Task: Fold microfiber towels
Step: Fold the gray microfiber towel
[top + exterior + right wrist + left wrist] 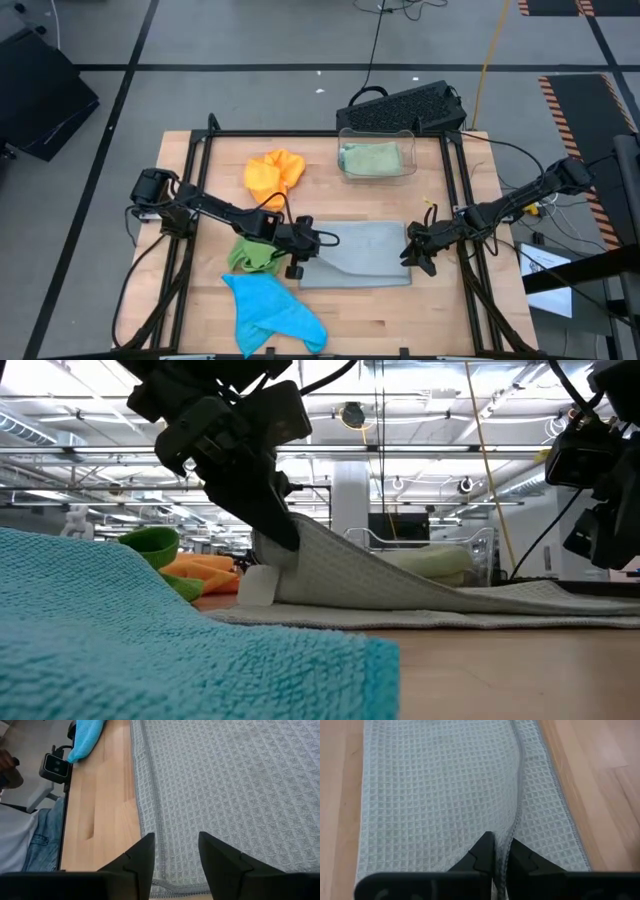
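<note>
The grey towel lies flat on the wooden table, in the middle and a bit toward the near side. It has a small square pattern like a waffle.

The left gripper is at the left end of the grey towel. Its two fingers are pinched tight on the towel's edge. In the low view this end of the towel is lifted off the table, and the cloth slopes down to the right. A small white tag hangs from the lifted part.

The right gripper is at the right end of the grey towel. Its fingers stand apart with a gap between them, and they hold nothing. The cloth lies flat under them.

A blue towel lies crumpled at the near left of the table. A bright green towel sits bunched up just beside the left gripper. An orange towel lies in a heap at the far left. A pale green towel rests folded inside the clear bin on the far side of the table.

In the right wrist view, a person's leg in blue jeans shows beside the table.
</note>
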